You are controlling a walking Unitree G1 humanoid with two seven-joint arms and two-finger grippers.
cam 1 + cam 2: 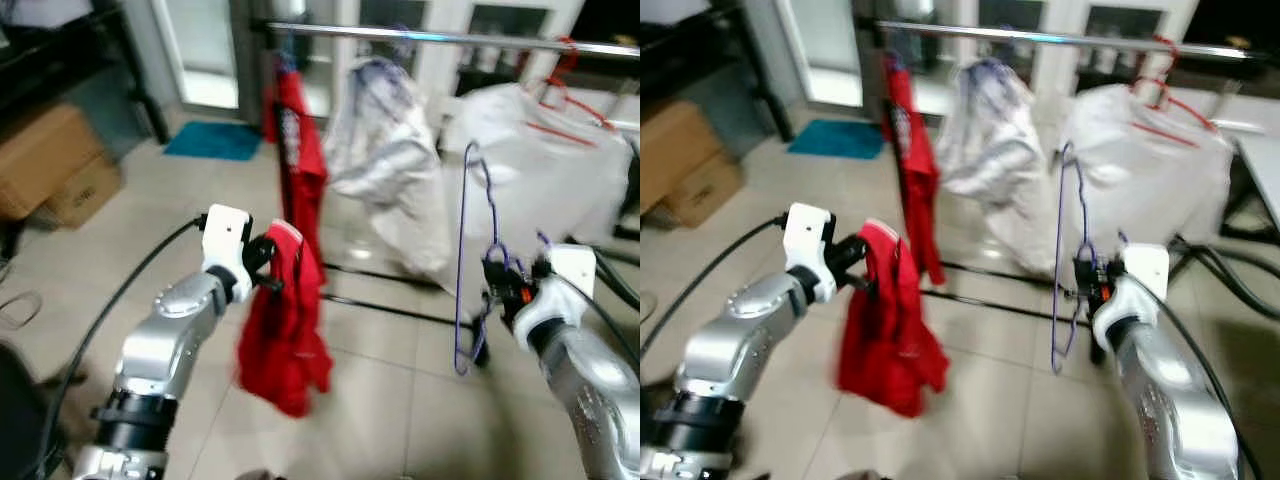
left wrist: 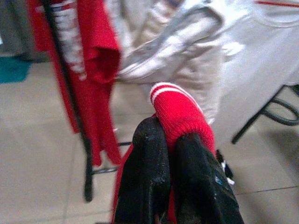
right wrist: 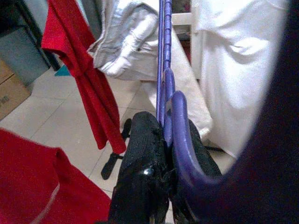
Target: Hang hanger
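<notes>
A purple wire hanger (image 1: 464, 260) is held on its side by my right gripper (image 1: 497, 268), which is shut on its neck; the right wrist view shows the hanger (image 3: 164, 88) pinched between the black fingers (image 3: 142, 158). My left gripper (image 1: 262, 262) is shut on the ribbed collar of a red garment (image 1: 285, 340), whose collar (image 2: 180, 116) shows between the fingers (image 2: 147, 168) in the left wrist view. A metal clothes rail (image 1: 450, 38) runs across the top, above and beyond both grippers.
On the rail hang a red shirt (image 1: 300, 150), a white-grey jacket (image 1: 390, 160) and a white shirt on a red hanger (image 1: 545, 170). The rack's black base bars (image 1: 390, 308) lie on the tiled floor. Cardboard boxes (image 1: 50, 165) stand at the left, a blue mat (image 1: 212, 140) beyond.
</notes>
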